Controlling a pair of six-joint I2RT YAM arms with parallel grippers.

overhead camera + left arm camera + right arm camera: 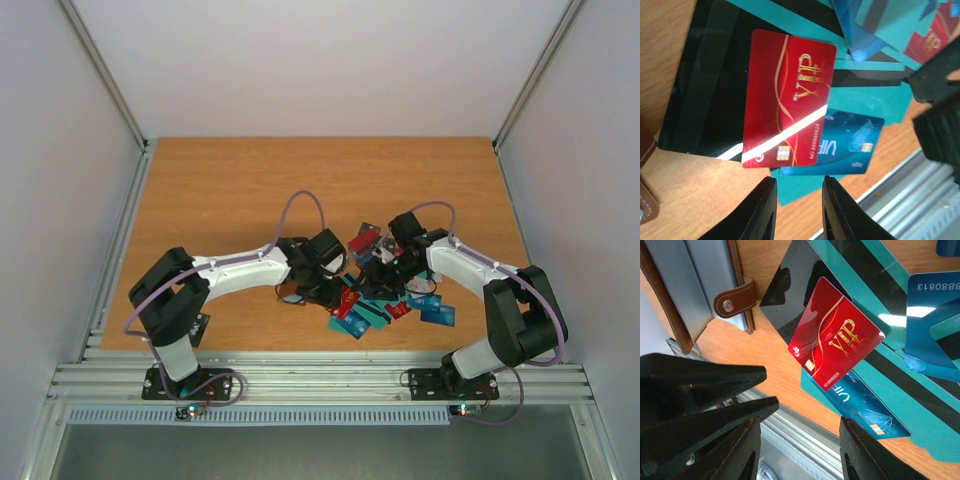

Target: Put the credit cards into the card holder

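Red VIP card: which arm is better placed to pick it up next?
Probably left. The red VIP card lies straight ahead of the open left tool, its short edge facing the gap; the right tool faces it corner-on.

Your left arm (240, 268) and right arm (465, 265) bend inward; left gripper (798, 190) stands narrowly parted, right gripper (799, 440) wider, both holding nothing
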